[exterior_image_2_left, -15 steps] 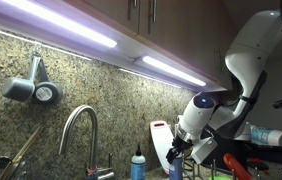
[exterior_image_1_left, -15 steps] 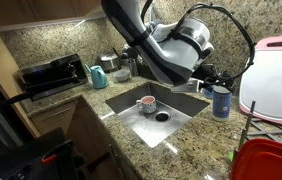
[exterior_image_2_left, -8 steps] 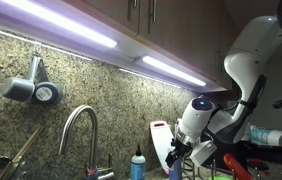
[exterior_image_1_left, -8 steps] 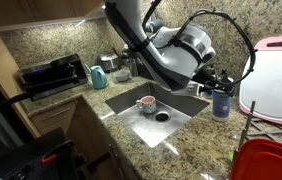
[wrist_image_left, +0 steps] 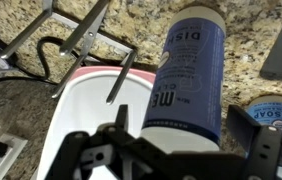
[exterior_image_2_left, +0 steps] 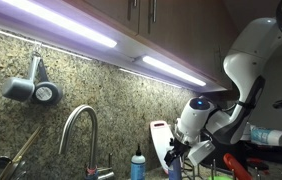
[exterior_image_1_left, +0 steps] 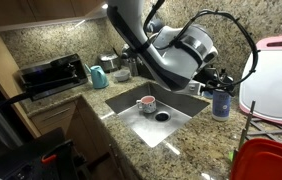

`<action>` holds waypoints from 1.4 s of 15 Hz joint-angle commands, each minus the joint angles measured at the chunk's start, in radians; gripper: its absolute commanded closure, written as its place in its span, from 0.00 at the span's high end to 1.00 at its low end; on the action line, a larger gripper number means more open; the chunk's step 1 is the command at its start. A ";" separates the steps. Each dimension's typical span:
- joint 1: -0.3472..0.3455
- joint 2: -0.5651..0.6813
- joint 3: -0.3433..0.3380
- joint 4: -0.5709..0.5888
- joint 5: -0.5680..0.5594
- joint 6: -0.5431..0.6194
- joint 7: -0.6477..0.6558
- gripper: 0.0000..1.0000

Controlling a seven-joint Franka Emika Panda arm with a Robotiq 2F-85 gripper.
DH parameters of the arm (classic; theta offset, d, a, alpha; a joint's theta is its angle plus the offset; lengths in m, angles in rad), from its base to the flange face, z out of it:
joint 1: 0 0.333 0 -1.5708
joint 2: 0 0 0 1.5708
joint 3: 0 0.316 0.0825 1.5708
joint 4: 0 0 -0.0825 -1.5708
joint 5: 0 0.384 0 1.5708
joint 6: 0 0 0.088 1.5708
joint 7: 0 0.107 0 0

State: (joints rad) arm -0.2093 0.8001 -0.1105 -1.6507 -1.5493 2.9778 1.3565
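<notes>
A dark blue dish soap bottle point(exterior_image_1_left: 221, 104) stands on the granite counter to the right of the sink. In the wrist view the soap bottle point(wrist_image_left: 196, 60) fills the middle, white label text on blue. My gripper point(wrist_image_left: 186, 128) is open, with one finger on each side of the bottle's upper part and a gap showing at both sides. In an exterior view the gripper point(exterior_image_1_left: 212, 88) sits right at the bottle's top. The gripper point(exterior_image_2_left: 181, 152) also hangs low under the cabinet light.
The steel sink point(exterior_image_1_left: 182, 110) holds a small cup point(exterior_image_1_left: 148, 103). A pink-rimmed white cutting board point(exterior_image_1_left: 277, 72) leans behind the bottle, and a red container point(exterior_image_1_left: 267, 161) is in front. A hand soap bottle point(wrist_image_left: 277, 114) and a wire rack point(wrist_image_left: 74, 36) lie close by. A faucet point(exterior_image_2_left: 74, 124) stands at the wall.
The arm has crept slightly downward toward the bottle. The jaws stay wide, and the bottle has not moved.
</notes>
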 commanded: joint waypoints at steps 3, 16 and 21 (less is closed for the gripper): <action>0.013 0.011 -0.024 0.079 -0.126 0.049 0.077 1.00; -0.005 0.015 0.013 0.096 -0.335 0.046 0.211 1.00; 0.002 -0.014 0.008 0.047 -0.350 0.014 0.241 1.00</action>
State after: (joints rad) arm -0.2092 0.8149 -0.1020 -1.5545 -1.8628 3.0070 1.5440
